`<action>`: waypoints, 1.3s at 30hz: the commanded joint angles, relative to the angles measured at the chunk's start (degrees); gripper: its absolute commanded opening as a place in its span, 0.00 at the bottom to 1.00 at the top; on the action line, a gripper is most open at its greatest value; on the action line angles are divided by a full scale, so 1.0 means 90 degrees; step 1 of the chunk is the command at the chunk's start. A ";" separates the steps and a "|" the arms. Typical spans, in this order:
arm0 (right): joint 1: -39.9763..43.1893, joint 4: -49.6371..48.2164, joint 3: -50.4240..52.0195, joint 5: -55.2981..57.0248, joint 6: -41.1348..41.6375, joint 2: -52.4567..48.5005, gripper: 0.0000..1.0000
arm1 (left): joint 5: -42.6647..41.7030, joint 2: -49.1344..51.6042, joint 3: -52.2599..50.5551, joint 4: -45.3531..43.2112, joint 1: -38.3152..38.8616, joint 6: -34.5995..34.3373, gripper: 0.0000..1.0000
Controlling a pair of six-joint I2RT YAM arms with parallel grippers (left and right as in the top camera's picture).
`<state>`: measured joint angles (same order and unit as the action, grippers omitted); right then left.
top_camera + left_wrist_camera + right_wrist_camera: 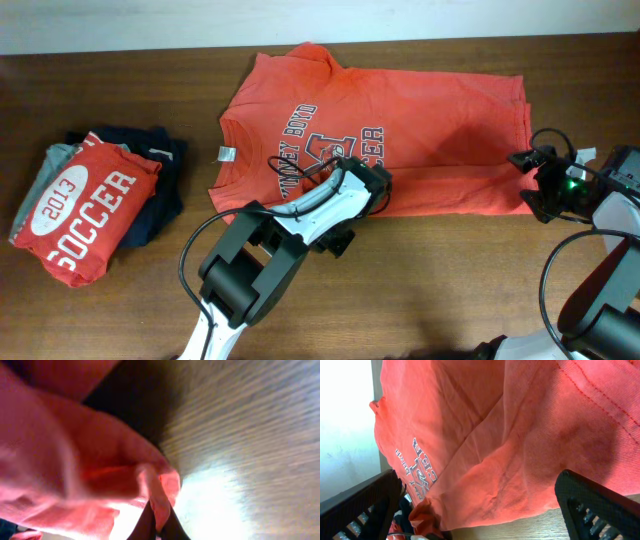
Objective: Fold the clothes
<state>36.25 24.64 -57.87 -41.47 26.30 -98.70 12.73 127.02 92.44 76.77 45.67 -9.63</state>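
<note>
Nearest you, the left gripper [159, 521] is closed, pinching the near edge of the shirt [430, 130]. The right gripper [482, 507] stands wide open at the shirt's right end, holding nothing. The shirt lies print-up, spread on the surface [450, 290]. Step in hand, likely: securing the near edge for a first fold. Next, keep your right gripper open and still, and carry the edge with the left alone toward the far side.

T-shirt [450, 140] partly under left arm [310, 205]

Orange-red T-shirt [420, 130], navy print; red shirt [85, 210], white lettering.
</note>
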 commanded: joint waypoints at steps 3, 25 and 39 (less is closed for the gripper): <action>0.0022 -0.0002 -0.0073 -0.0005 -0.0117 -0.0015 0.99 | 0.0187 -0.0423 -0.0007 0.0357 -0.0087 0.0032 0.01; 0.0022 -0.0078 -0.0073 0.0015 -0.0117 -0.0015 0.99 | 0.2023 -0.1668 0.0192 -0.1025 -0.1802 0.1411 0.01; 0.0022 -0.0121 -0.0073 0.0015 -0.0117 -0.0015 0.99 | 0.2021 -0.1664 0.0192 -0.2999 -0.2436 0.3145 0.01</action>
<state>36.25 23.75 -57.89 -41.47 26.28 -98.70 30.28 112.92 93.45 51.42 25.06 13.72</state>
